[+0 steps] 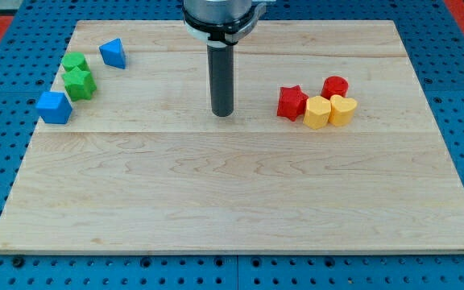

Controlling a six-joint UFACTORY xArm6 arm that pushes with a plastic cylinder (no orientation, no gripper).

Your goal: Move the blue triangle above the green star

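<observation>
Blue triangle (113, 53), up and to the right of the green star (80, 84) and near it, so almost placed; our tip (222, 113), a bare rod with no jaws, stands well right of the star, clear of blocks.

Light was bright and even across the pale wooden board (232, 185), no hard glare on my feed. Shadows were soft and short: a faint dark patch sat under my tip (222, 114), and thin ones hugged the red star block (292, 102) and the yellow blocks (329, 111). The dark rod showed a dull vertical sheen. Focus was sharp on wood grain and block edges. The blue pegboard surround (6, 161) stayed saturated. The board's sides converged toward the view's top; resolution was low.
</observation>
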